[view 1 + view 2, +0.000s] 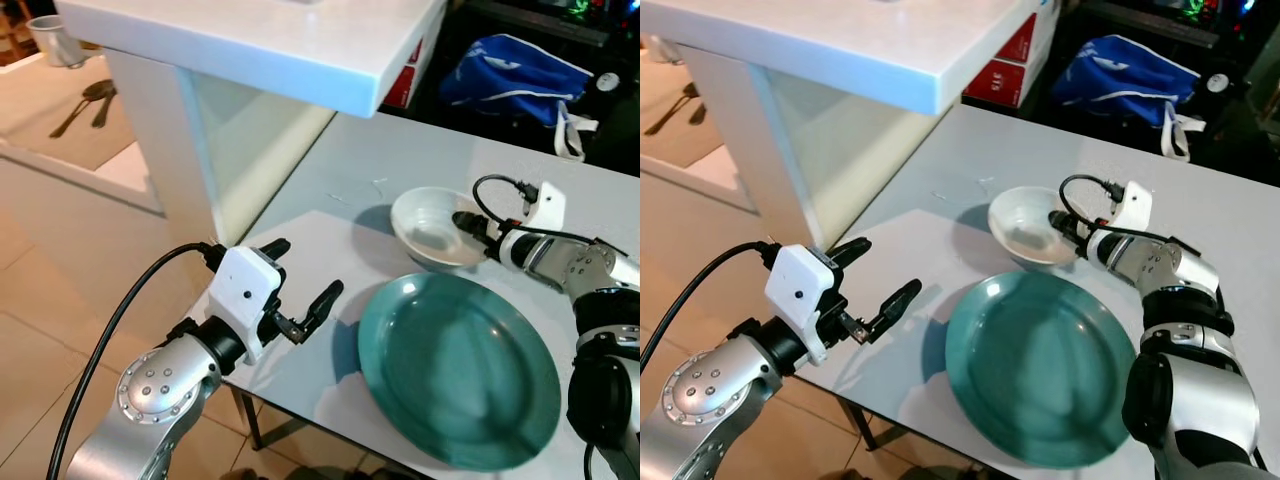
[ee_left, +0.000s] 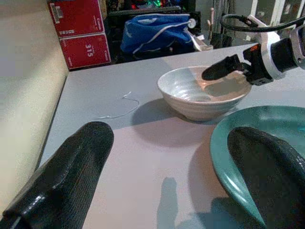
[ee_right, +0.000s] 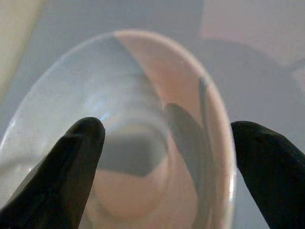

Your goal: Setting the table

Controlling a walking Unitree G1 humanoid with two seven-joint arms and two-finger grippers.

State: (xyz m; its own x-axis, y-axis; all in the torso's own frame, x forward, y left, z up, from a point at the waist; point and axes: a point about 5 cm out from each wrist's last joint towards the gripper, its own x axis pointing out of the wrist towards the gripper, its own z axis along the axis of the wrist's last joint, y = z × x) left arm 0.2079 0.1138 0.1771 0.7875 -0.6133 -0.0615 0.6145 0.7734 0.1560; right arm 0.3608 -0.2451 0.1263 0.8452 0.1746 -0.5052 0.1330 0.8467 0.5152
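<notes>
A white bowl (image 1: 432, 228) stands on the grey table (image 1: 380, 160), just behind a large teal plate (image 1: 460, 370). My right gripper (image 1: 465, 222) is at the bowl's right rim and open. In the right wrist view one finger (image 3: 71, 167) is inside the bowl (image 3: 133, 143) and the other finger (image 3: 267, 162) is outside, so the rim runs between them. My left gripper (image 1: 307, 267) hovers open and empty over the table's left edge, left of the plate. The left wrist view looks between its fingers (image 2: 71, 176) at the bowl (image 2: 200, 95) and the plate's rim (image 2: 224, 157).
A thick white counter (image 1: 260, 40) overhangs the table's far left corner. Behind the table lie a blue bag (image 1: 510, 70) and red boxes (image 2: 81, 28). A thin white thread (image 2: 119, 107) lies left of the bowl. Spoons (image 1: 90, 100) and a metal cup (image 1: 50, 40) lie at far left.
</notes>
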